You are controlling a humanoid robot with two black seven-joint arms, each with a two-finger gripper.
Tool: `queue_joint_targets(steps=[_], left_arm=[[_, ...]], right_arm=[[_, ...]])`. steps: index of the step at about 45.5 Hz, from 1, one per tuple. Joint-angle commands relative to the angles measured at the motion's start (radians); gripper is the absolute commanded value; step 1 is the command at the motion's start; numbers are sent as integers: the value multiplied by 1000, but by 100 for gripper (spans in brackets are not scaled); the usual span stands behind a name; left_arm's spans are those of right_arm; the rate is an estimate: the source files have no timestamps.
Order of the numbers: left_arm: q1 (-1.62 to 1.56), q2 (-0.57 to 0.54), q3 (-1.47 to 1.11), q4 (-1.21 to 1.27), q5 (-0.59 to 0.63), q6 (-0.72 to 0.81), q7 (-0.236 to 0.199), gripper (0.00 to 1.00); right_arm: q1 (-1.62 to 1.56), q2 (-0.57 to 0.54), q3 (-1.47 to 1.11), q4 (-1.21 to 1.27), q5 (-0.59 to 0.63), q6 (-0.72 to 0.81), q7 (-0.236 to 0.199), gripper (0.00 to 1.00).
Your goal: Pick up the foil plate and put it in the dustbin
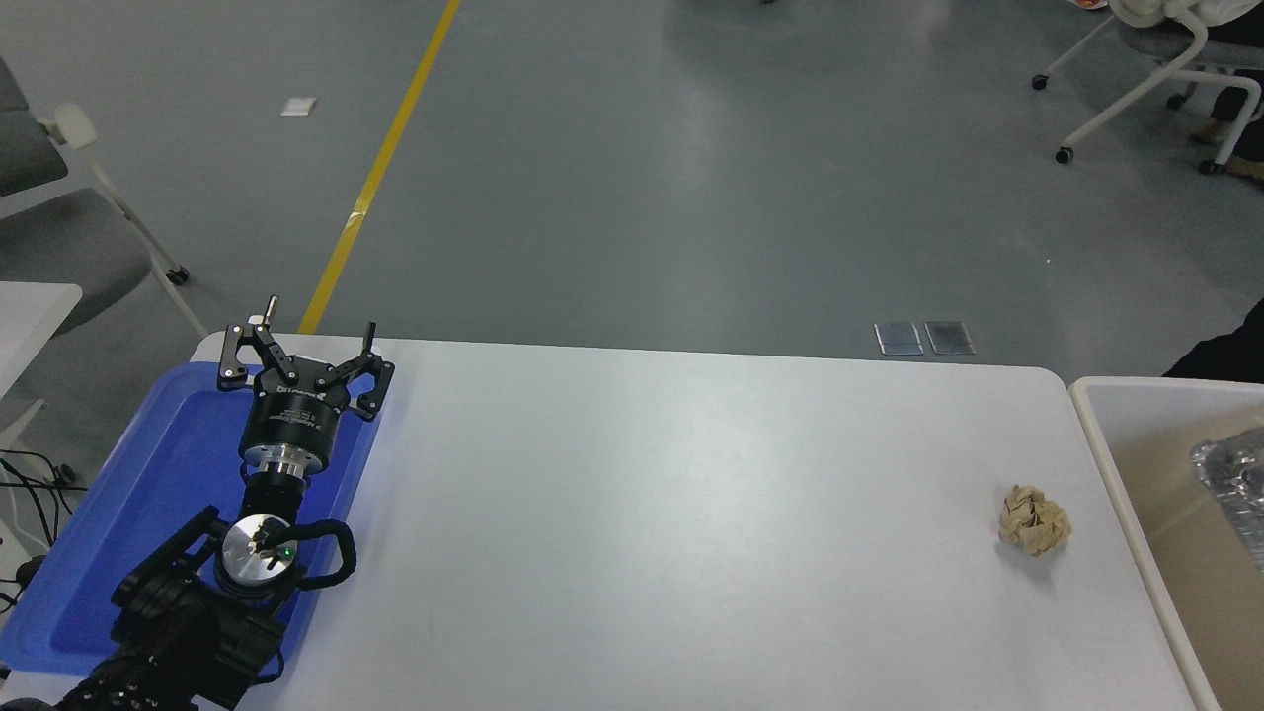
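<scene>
Over dustbin (1096,434), foil plate (1234,494), blue tray (148,494) beneath left claw (314,338)

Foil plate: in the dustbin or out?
Out. The foil plate is still held over the dustbin; the picture's right edge cuts it off.

We count 1 foil plate (1234,494), 1 bin (1111,464), 1 crumpled paper ball (1034,519), 1 blue tray (128,513), 1 gripper (301,341), 1 white table (642,513), and 2 chairs (1175,69) on the floor.
</scene>
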Motion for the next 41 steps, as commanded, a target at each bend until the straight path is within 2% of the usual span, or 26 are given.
queue_joint_targets(steps=[1,2,3,4,5,6,8,9,10,11,17,26,41], left_arm=[[0,0,0,0,0,0,0,100],[0,0,0,0,0,0,0,100],[0,0,0,0,0,0,0,100],[0,0,0,0,0,0,0,100],[0,0,0,0,0,0,0,100],[0,0,0,0,0,0,0,100],[0,0,0,-2,0,0,0,100],[0,0,0,0,0,0,0,100],[0,0,0,0,0,0,0,100],[0,0,0,0,0,0,0,100],[0,0,0,0,0,0,0,100],[0,0,0,-2,0,0,0,100],[-2,0,2,0,2,0,0,100]], right_arm=[[-51,47,-2,-50,32,-3,-1,0],[-55,47,-2,-50,32,-3,-1,1],[-60,47,-2,-51,34,-5,-1,14],[-63,48,2,-54,38,-5,-1,36],[-63,49,5,-59,45,-5,-1,53],[-64,50,5,-63,54,-5,-1,59],[-68,55,4,-73,77,-5,-1,61],[-69,55,2,-77,87,-5,-1,67],[-74,56,1,-82,100,-5,-1,80],[-75,58,1,-85,107,-5,-1,87],[-78,58,1,-91,124,-5,-1,92],[-66,55,7,-91,146,-3,-1,94],[20,65,86,-71,452,7,-7,99]])
